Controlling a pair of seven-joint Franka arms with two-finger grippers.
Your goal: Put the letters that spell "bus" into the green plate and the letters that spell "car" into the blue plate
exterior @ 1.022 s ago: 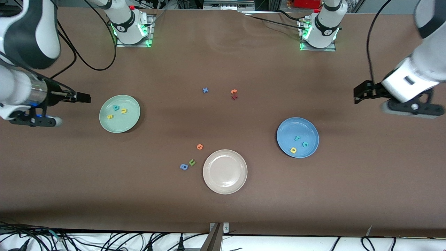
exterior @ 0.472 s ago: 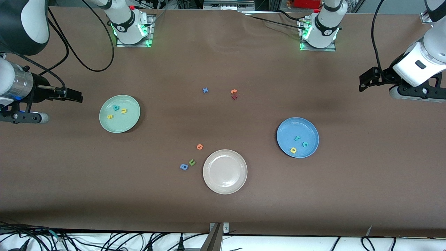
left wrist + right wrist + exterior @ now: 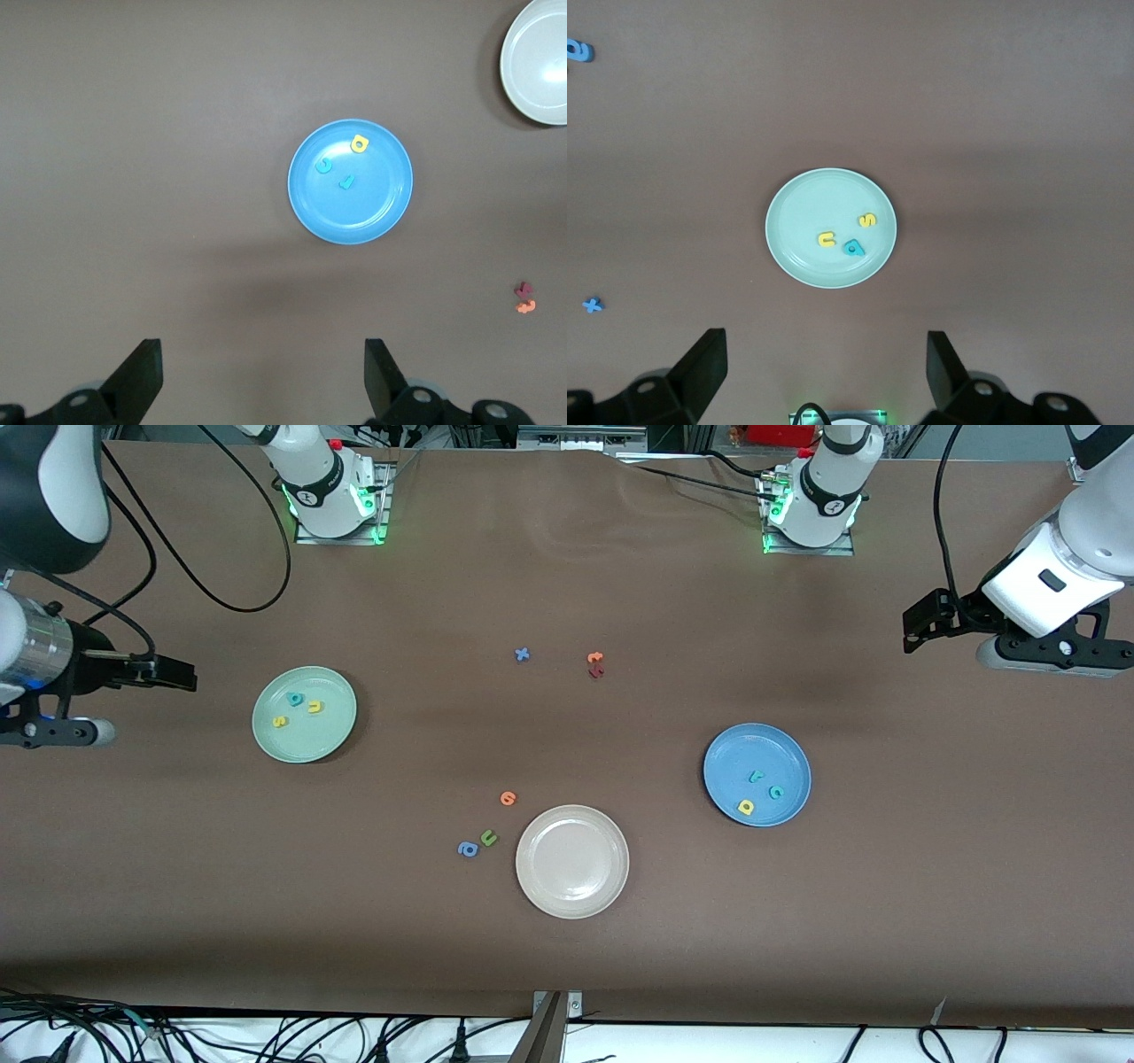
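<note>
The fingers (image 3: 146, 376) of the left gripper (image 3: 920, 620) are spread wide and empty above bare worktop (image 3: 620, 957) at the left arm's end. The right gripper (image 3: 175, 677), likewise wide and holding nothing, is held over the right arm's end.

The teal "b" (image 3: 295, 699), yellow "u" (image 3: 314, 708) and yellow "s" (image 3: 280, 722) are seen in the green plate (image 3: 337, 735). The teal "c" (image 3: 775, 791), yellow "a" (image 3: 746, 807) and teal "r" (image 3: 756, 776) lie in the blue plate (image 3: 726, 748).

Little is left to go wrong, it is judged; only a stray sweep low over a plate could scatter the sorted letters.
</note>
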